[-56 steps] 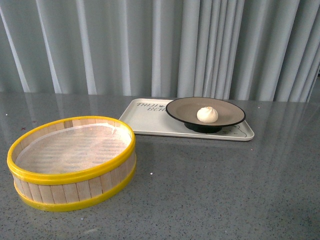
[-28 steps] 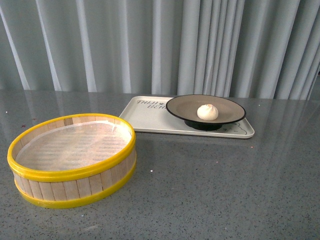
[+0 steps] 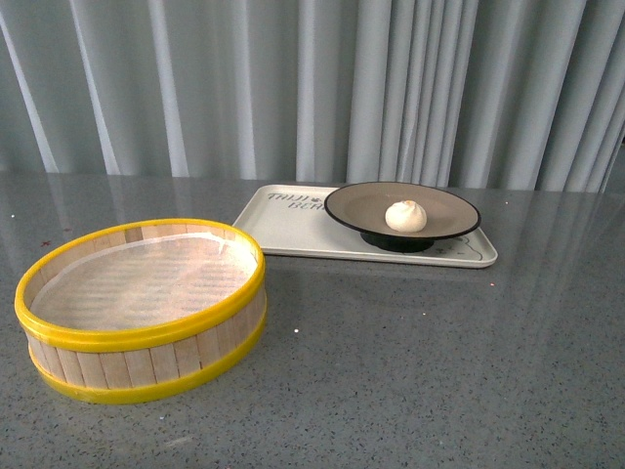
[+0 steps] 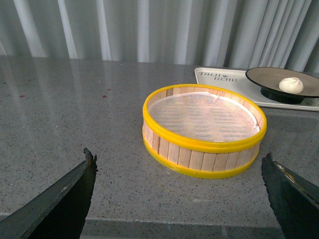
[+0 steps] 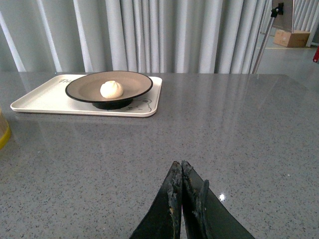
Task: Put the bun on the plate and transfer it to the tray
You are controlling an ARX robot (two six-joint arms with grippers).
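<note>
The cream-white bun [image 3: 405, 216] sits in the brown plate [image 3: 449, 209], which stands on the cream tray [image 3: 293, 230] at the back of the grey table. They also show in the right wrist view, bun [image 5: 111, 89], plate [image 5: 137, 82], tray [image 5: 45, 99], and in the left wrist view, bun [image 4: 291, 85], plate [image 4: 261, 77], tray [image 4: 219, 77]. Neither arm shows in the front view. My left gripper [image 4: 179, 162] is open and empty, low near the table's front edge. My right gripper [image 5: 180, 167] is shut and empty, well short of the tray.
A yellow-rimmed wooden steamer basket [image 3: 142, 311] stands empty at the front left, also in the left wrist view [image 4: 204, 130]. Grey curtains hang behind the table. A stand [image 5: 266, 35] and a cardboard box [image 5: 294, 38] lie beyond the table's far right.
In the front view everything has shifted slightly upward in the picture, as if the camera tilted. The bun, plate, tray and basket keep their places relative to each other.
</note>
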